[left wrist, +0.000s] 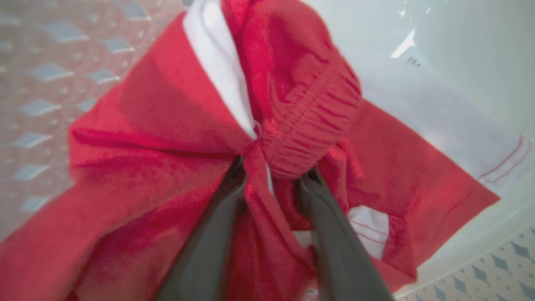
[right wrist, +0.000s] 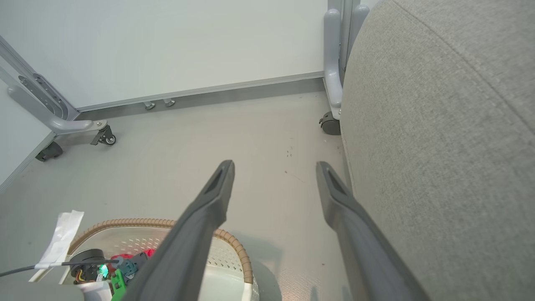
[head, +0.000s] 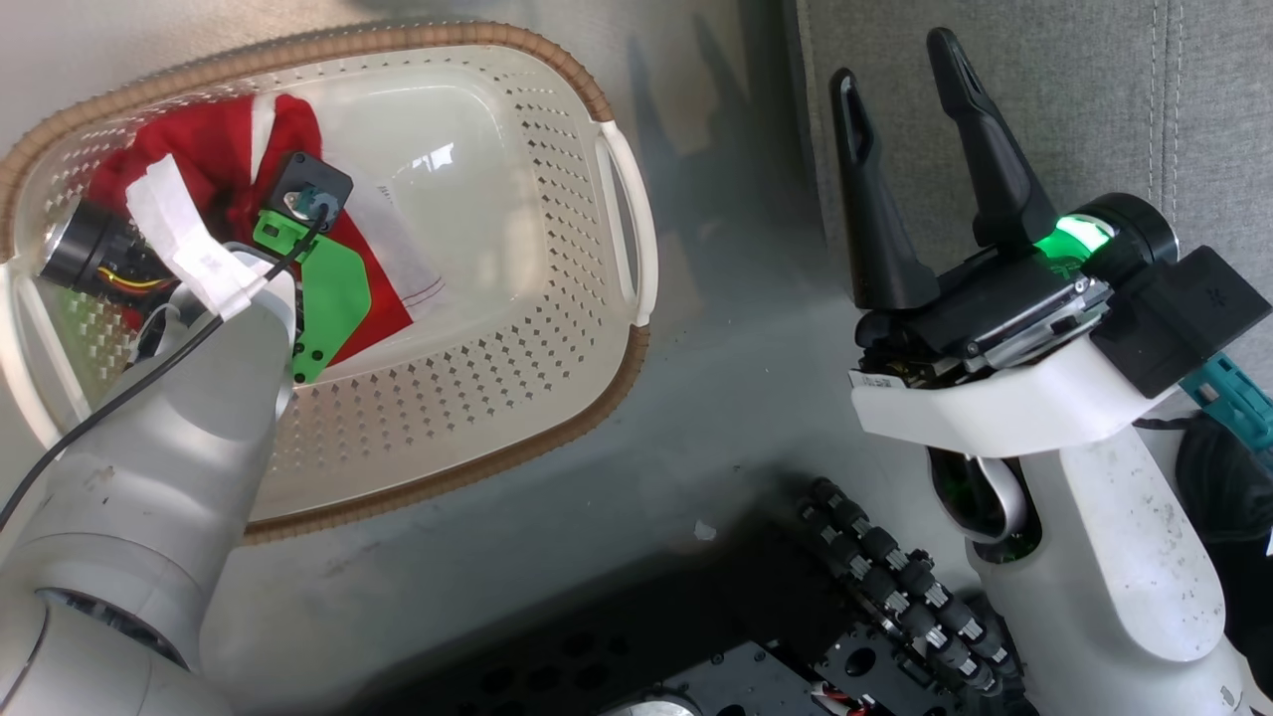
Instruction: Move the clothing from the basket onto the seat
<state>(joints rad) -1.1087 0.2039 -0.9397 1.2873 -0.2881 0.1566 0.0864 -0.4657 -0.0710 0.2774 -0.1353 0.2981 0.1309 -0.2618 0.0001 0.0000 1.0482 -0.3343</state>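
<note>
Down in basket (head: pixel 517 328): left tool (left wrist: pixel 271 171) amid clothing (left wrist: pixel 167 125)

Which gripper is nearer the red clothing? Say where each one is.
Left. The left gripper is down in the basket, its fingers touching the clothing with a fold between them. The right gripper hovers open outside the basket, above the floor beside the seat.

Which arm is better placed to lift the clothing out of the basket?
Left. The left gripper is in the basket, fingers either side of a fold of the clothing; the right gripper hangs open beside the seat.
</note>
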